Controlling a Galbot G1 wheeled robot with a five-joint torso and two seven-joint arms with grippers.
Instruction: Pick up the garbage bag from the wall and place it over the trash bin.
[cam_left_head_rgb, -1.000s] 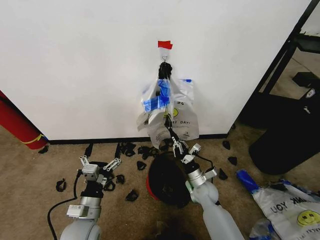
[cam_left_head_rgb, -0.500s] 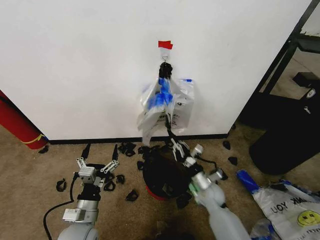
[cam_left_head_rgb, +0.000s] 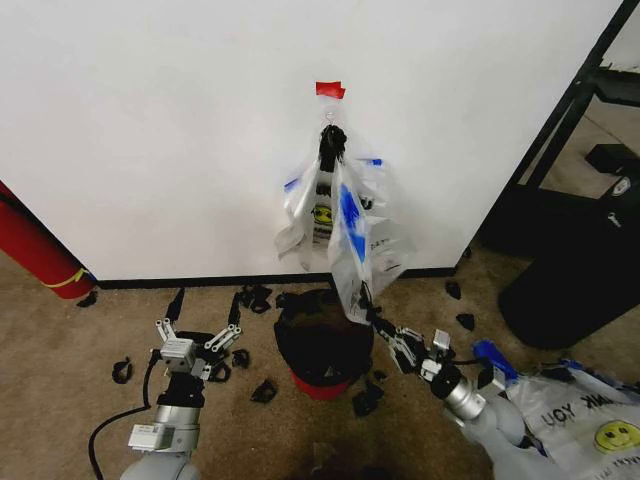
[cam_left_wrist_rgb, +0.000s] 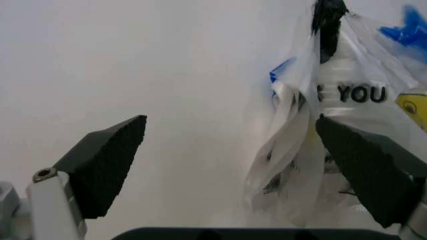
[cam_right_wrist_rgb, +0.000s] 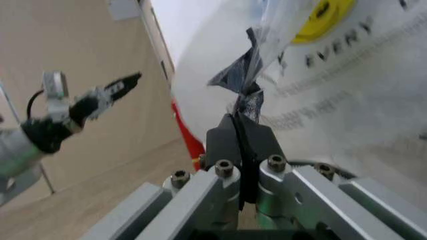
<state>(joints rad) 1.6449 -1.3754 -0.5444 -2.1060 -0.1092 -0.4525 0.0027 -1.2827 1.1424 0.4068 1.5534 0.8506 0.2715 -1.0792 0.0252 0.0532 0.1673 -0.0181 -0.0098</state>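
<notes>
The trash bin (cam_left_head_rgb: 323, 352) stands on the carpet at the foot of the wall (cam_left_head_rgb: 160, 130) and serves as the landmark. Well to the bin's left a red cylinder (cam_left_head_rgb: 35, 245) leans at the wall, cut off by the frame edge. Nearer, still left of the bin, the left gripper (cam_left_head_rgb: 196, 336) hangs low over the carpet with its fingers spread wide and nothing between them; small black scraps (cam_left_head_rgb: 262, 298) lie scattered around it. Its wrist camera looks between those parted dark pads (cam_left_wrist_rgb: 107, 162) at the wall and reads "YOU" on a white bag (cam_left_wrist_rgb: 360, 95), detail the head camera gives only as blurred print.

Straight above the bin, a bundle of bags hangs from a hook (cam_left_head_rgb: 329, 128) under a piece of red tape (cam_left_head_rgb: 330, 89). The garbage bag (cam_left_head_rgb: 352, 235), see-through with blue strips, slants from the hook down towards the bin's right rim. How many bags hang behind it is hard to tell.

Just right of the bin, the right gripper (cam_left_head_rgb: 385, 328) has its fingers pinched together on the garbage bag's lower tip. The right wrist view confirms it: the two pads (cam_right_wrist_rgb: 240, 142) meet on a crumpled twist of plastic, with "EVERY" partly legible on the white bag behind.

Farther right lies a smiley bag (cam_left_head_rgb: 585, 415) printed "THANK YOU", cut off at the frame's edge, below a large black container (cam_left_head_rgb: 575, 265).
</notes>
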